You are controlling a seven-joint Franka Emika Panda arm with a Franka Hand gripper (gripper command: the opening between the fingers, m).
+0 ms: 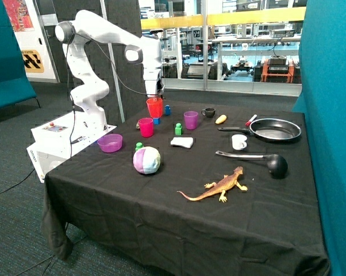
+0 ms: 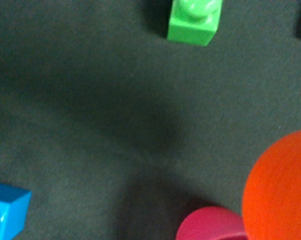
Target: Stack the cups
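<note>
Hand (image 1: 156, 95) holds red cup (image 1: 154, 107) lifted above, beside magenta cup (image 1: 146, 127).

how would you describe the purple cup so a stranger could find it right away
Start at the frying pan on the black-clothed table and look toward the robot, past the little black mug. The purple cup stands there upright, beside a green block. It is translucent and handleless, taller and narrower than the shallow purple bowl.
</note>
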